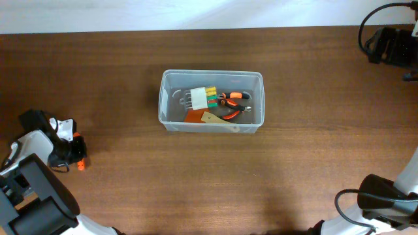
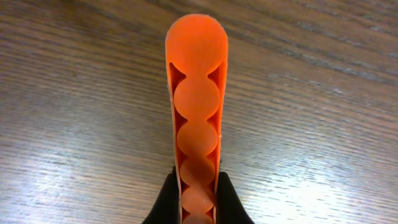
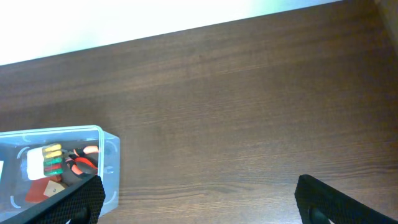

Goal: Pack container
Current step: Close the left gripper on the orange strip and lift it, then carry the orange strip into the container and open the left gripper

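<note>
Dark brown table [image 1: 209, 176] with streaky wood grain. Clear container [image 1: 166, 98] holding a white block [image 1: 198, 98] with yellow and green tips, orange-and-black pliers [image 1: 235, 103], a tan slat [image 1: 219, 122] and a red-orange piece [image 1: 193, 116]. Black left gripper [image 2: 196, 37] holding an orange piece, a row of round hollows down it; black right gripper [image 3: 199, 205]

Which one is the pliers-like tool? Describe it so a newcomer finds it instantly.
On the wooden table, find the clear container at centre. In its right half lies the tool with orange-and-black handles, beside a white block striped yellow and green.
</note>
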Available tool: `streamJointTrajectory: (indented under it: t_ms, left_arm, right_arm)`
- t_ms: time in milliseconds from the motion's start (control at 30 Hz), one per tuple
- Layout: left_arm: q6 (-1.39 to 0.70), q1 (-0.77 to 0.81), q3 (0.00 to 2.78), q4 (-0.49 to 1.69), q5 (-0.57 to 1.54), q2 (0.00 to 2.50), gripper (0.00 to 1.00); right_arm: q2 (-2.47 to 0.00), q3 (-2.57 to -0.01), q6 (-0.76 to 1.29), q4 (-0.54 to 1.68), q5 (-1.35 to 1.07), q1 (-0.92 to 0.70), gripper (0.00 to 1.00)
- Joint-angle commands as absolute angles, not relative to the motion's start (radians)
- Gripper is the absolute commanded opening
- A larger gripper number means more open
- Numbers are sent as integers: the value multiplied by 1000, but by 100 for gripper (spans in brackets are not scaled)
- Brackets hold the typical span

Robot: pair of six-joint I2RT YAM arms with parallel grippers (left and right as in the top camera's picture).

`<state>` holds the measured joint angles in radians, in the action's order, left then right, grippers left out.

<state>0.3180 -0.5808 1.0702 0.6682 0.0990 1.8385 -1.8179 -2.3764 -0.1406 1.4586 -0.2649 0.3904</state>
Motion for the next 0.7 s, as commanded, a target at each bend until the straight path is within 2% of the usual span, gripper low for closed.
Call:
streamJointTrajectory:
  t_ms: [0, 233, 467, 667]
  left_arm:
    - [303, -563, 1112, 711, 142, 1880, 2]
    - [303, -458, 1361, 921, 135, 1830, 2]
    - [323, -225, 1722, 1064, 79, 1776, 2]
    - [606, 65, 1870, 1020, 45, 1776, 2]
  right_arm:
    - [-1821, -2372, -141, 1459, -281, 393, 99]
    - [-1821, -2372, -141, 1459, -281, 393, 99]
    - [-1821, -2372, -140, 1459, -281, 393, 98]
    - [-1821, -2372, -141, 1459, -281, 393, 99]
